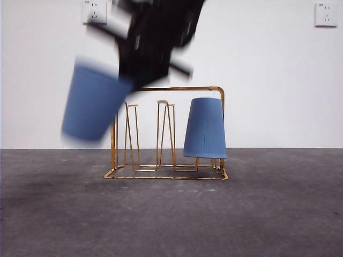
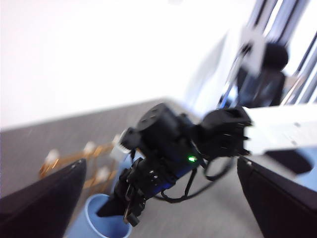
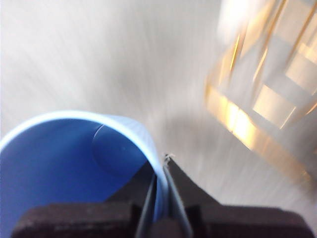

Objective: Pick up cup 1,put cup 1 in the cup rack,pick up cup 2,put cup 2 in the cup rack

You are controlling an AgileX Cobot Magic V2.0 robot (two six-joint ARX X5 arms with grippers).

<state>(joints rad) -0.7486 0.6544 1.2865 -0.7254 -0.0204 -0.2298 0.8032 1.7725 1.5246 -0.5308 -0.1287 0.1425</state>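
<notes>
Cup 2 point(image 1: 91, 104), blue and blurred, hangs tilted in the air just left of the gold wire cup rack point(image 1: 166, 89). My right gripper point(image 1: 128, 80) comes down from above and is shut on its rim; the right wrist view shows both jaws point(image 3: 161, 166) pinching the cup's wall point(image 3: 59, 168), with the rack point(image 3: 247, 129) beside it. Cup 1 point(image 1: 204, 128), also blue, sits upside down over a prong at the rack's right end. My left gripper point(image 2: 161, 168) is open and held back. Its view shows the right arm on the cup point(image 2: 106, 218) near the rack point(image 2: 74, 158).
The rack stands mid-table on a grey tabletop point(image 1: 171, 214) before a white wall with two sockets point(image 1: 95, 12) point(image 1: 326, 14). Bare prongs stand in the rack's left and middle parts.
</notes>
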